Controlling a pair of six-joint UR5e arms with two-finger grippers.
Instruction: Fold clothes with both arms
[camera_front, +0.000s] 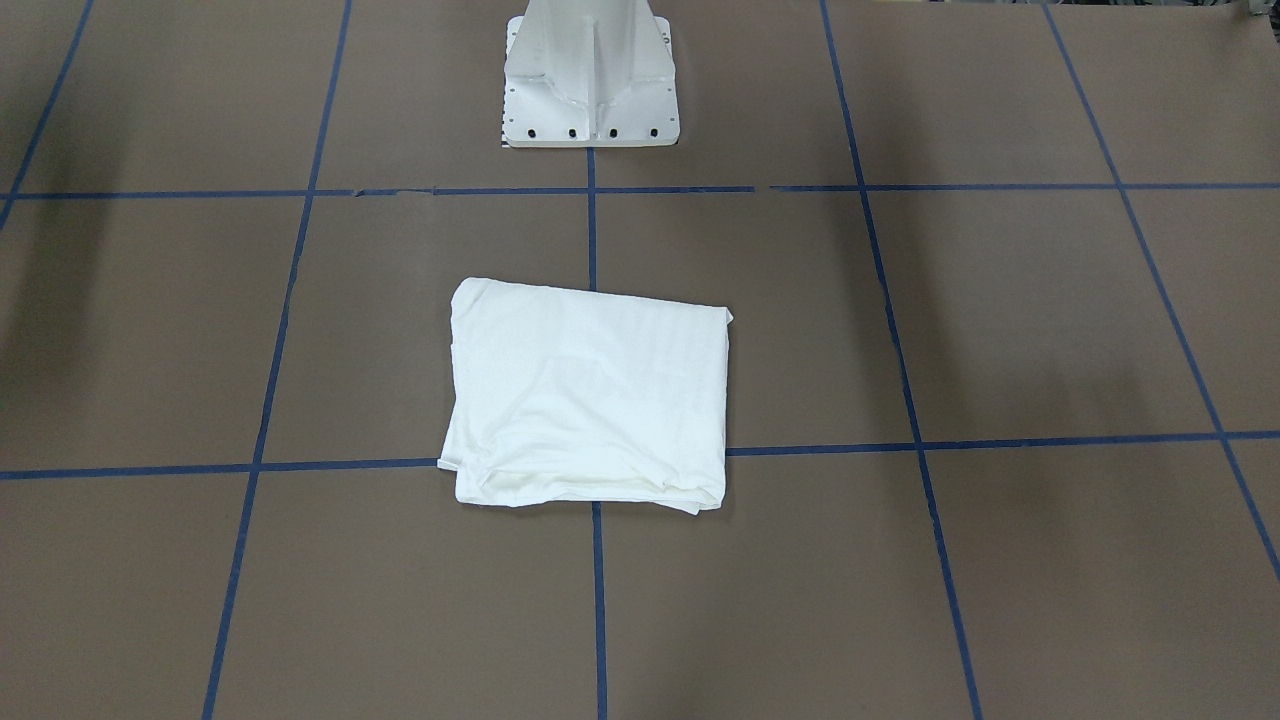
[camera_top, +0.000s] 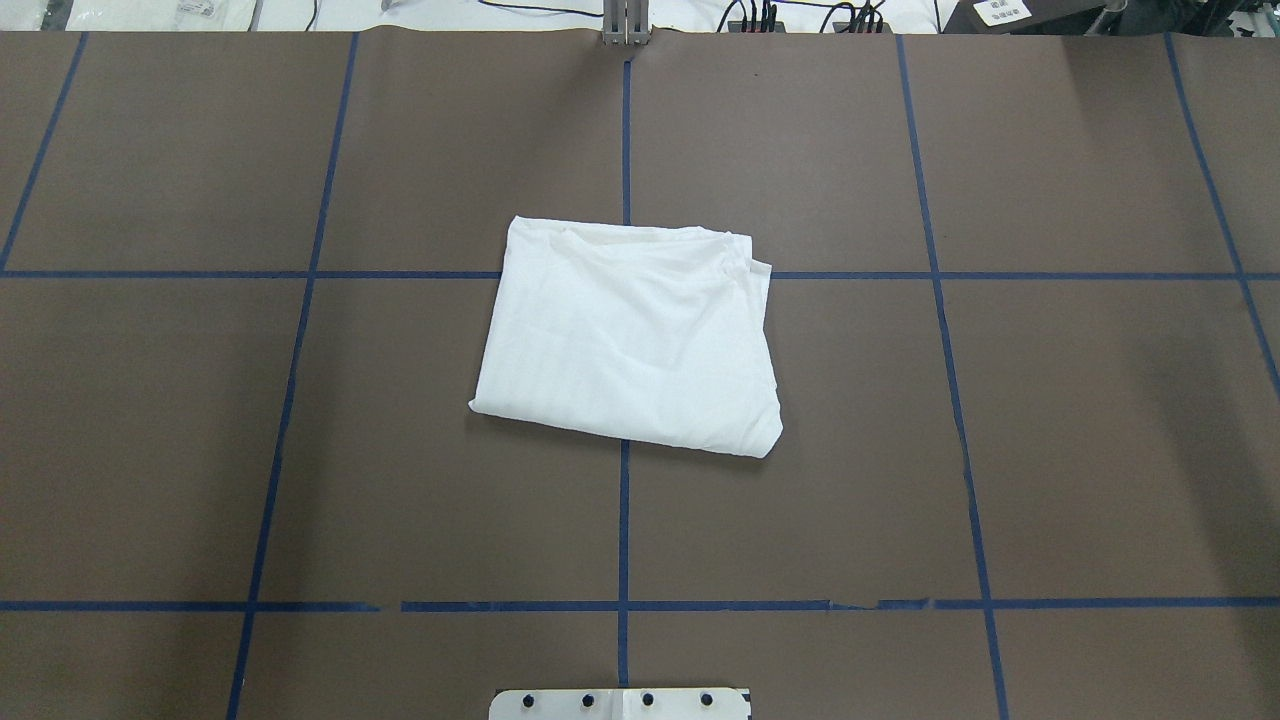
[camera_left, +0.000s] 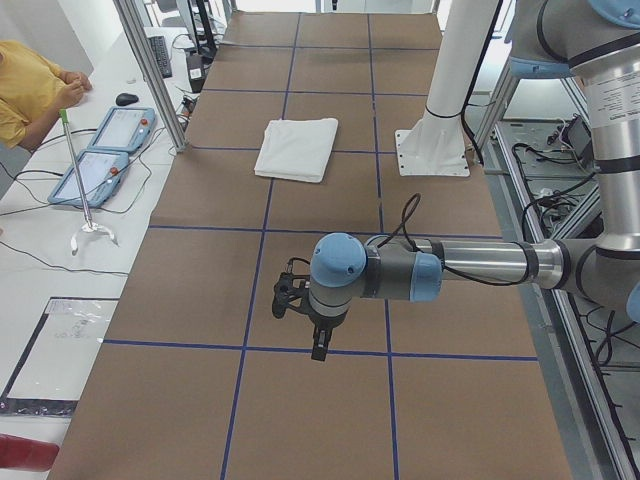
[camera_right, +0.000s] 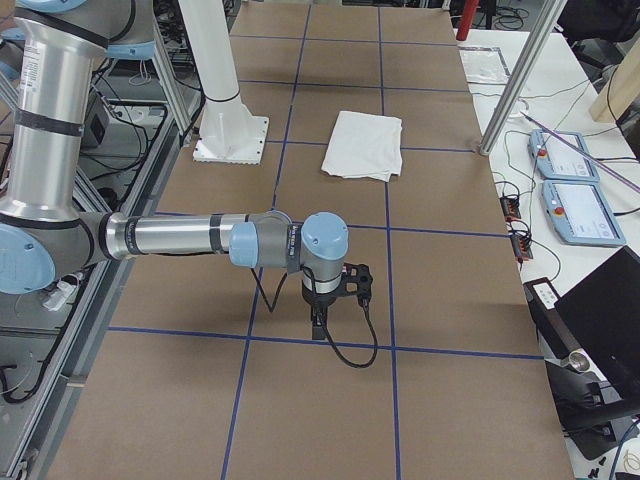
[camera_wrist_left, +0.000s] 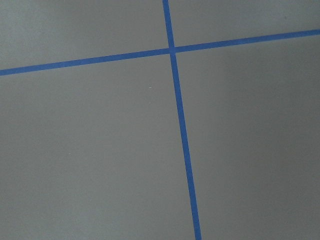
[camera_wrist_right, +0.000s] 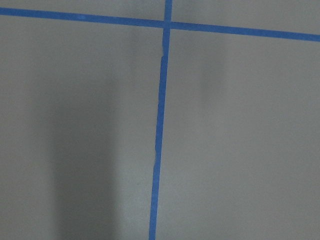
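Black two-finger left hand (camera_left: 318, 345) hangs over the brown, blue-taped desk (camera_left: 190, 300), grip unreadable; the folded white cotton T-shirt (camera_top: 630, 335) lies mid-frame overhead, well apart from it; black right hand (camera_right: 317, 325) likewise distant, grip unreadable.

The T-shirt (camera_top: 630, 335) lies on the table (camera_top: 1050, 450) before the pedestal (camera_top: 620, 704).

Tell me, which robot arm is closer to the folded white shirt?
Neither clearly; both look about equally far. The left gripper hangs over the table well toward the robot's left of the T-shirt; the right gripper hangs likewise well toward its right. Neither touches it.
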